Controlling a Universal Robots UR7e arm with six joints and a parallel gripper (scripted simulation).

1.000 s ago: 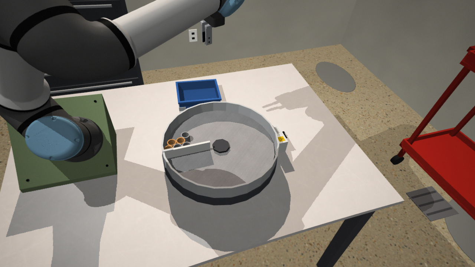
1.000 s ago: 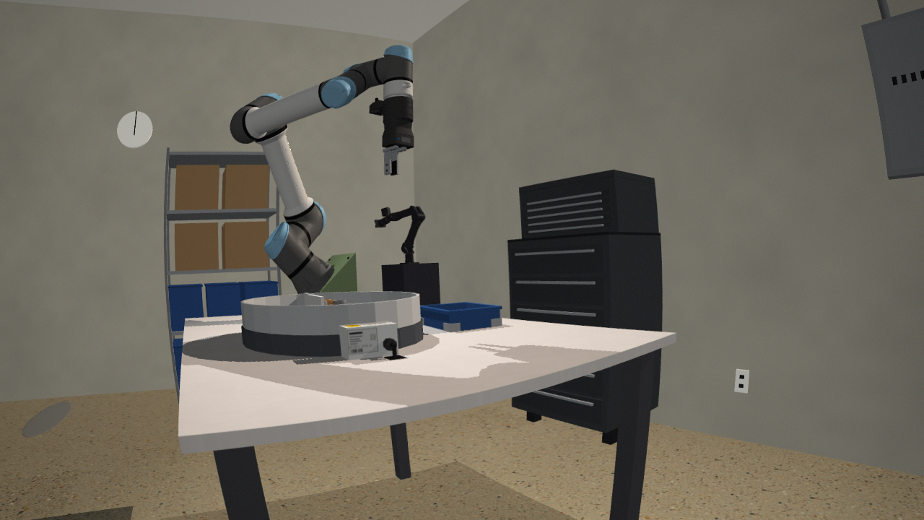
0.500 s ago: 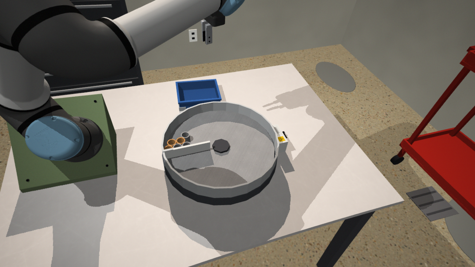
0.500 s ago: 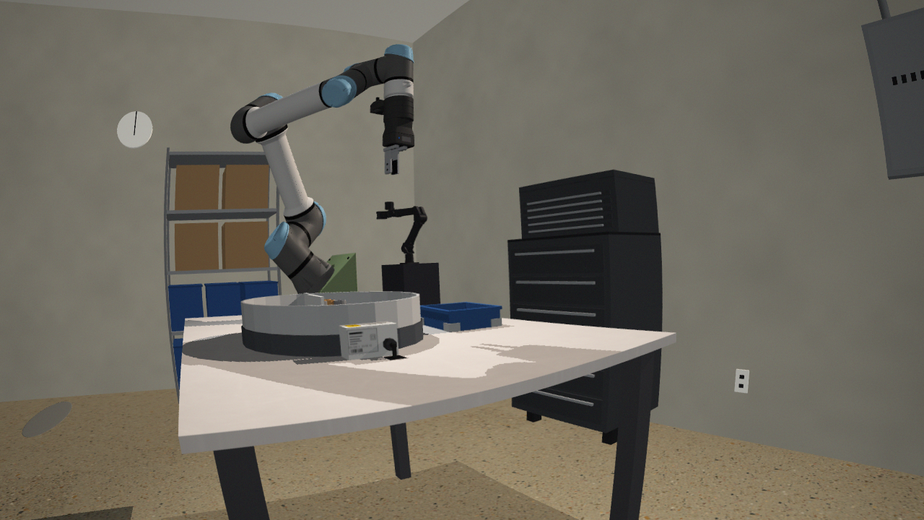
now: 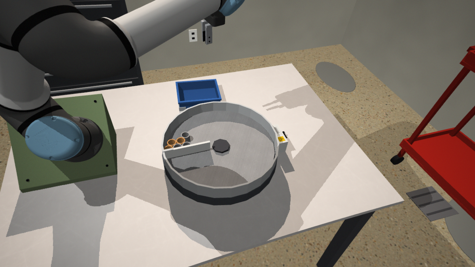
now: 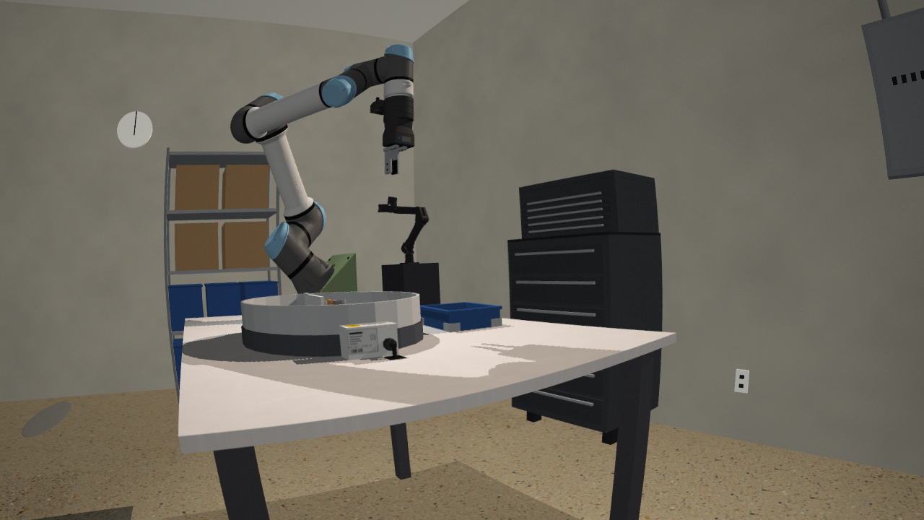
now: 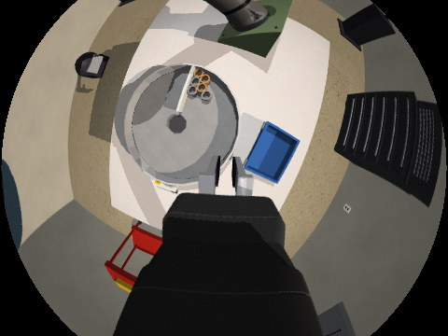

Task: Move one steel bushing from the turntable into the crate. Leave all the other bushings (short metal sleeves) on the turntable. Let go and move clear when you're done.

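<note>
My claw (image 5: 206, 33) (image 6: 390, 162) (image 7: 226, 165) hangs high with its fingers parted and nothing between them, probably to keep clear of the turntable's wall (image 5: 220, 191) (image 6: 329, 318) (image 7: 135, 154). The grey steel bushings (image 5: 185, 135) (image 7: 205, 95) stand among copper-coloured ones (image 5: 180, 140) (image 7: 202, 87), beside the white divider (image 5: 187, 149) (image 6: 314, 299) (image 7: 186, 89), which likely gathers them. The blue crate (image 5: 199, 101) (image 6: 470, 316) (image 7: 261, 175) waits nearby.
</note>
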